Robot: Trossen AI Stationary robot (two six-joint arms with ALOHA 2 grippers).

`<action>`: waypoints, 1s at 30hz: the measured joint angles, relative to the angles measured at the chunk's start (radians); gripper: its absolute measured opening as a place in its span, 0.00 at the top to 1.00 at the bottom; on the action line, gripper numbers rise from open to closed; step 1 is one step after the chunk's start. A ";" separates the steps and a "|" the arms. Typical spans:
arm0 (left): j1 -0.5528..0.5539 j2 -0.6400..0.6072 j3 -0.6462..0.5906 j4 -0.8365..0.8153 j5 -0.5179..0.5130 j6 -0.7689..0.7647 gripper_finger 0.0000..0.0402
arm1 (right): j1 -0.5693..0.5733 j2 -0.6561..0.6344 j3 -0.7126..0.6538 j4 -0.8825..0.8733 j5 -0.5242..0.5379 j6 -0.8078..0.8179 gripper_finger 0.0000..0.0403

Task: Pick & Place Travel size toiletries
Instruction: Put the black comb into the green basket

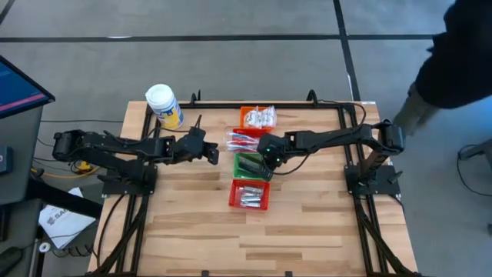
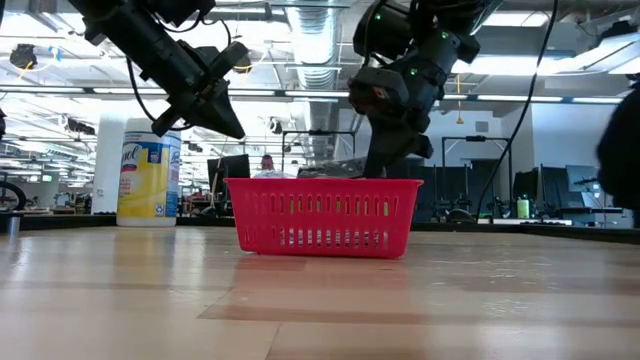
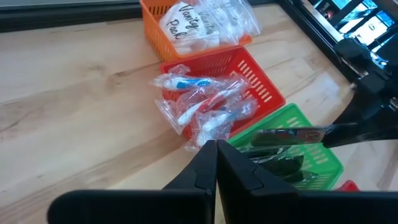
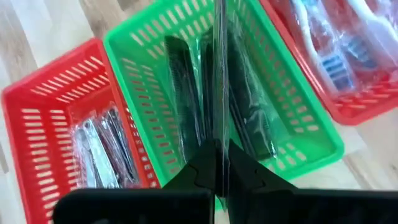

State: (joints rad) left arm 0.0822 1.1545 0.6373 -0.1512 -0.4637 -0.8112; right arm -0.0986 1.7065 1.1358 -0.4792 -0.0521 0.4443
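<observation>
The step in hand looks like the carry of a wrapped dark comb. The right claw (image 4: 219, 163) is clenched on a clear-wrapped comb (image 3: 287, 134); in the right wrist view the thin edge of the wrapper runs straight out from between the fingertips, and in the left wrist view the flat packet sticks out sideways from that claw above the green basket (image 4: 311, 134). In the high view the right claw (image 1: 269, 156) hangs at the 3 o'clock end of the green basket (image 1: 252, 165), near the bench's (image 1: 307, 223) centre.

Whether the comb is coming out of the green basket or going into it, I cannot tell. More wrapped dark combs (image 4: 249, 118) lie flat on the basket floor directly under the held one, apart from it.

The next move, as I judge it, calls for keeping the grip firm on a slippery film wrapper and clearing the basket wall before travelling, or lowering squarely between the walls if this is the placing.

The left claw (image 3: 216, 163) is clenched on nothing and hovers at 9 o'clock of the baskets, pointing at the wrapped toothbrushes (image 3: 199, 106), which spill over the rim of the middle red basket (image 3: 261, 87). The orange basket (image 1: 256, 118) with white sachets sits at 12 o'clock, and the red basket (image 1: 250, 194) of silvery clippers at 6 o'clock.
</observation>
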 joint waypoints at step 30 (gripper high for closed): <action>-0.003 0.000 0.000 0.020 0.001 0.029 1.00 | 0.058 0.113 0.005 0.018 0.045 -0.048 0.95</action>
State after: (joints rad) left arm 0.0788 1.1545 0.6376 -0.1310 -0.4629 -0.7818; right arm -0.0410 1.8191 1.1412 -0.4614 -0.0067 0.3962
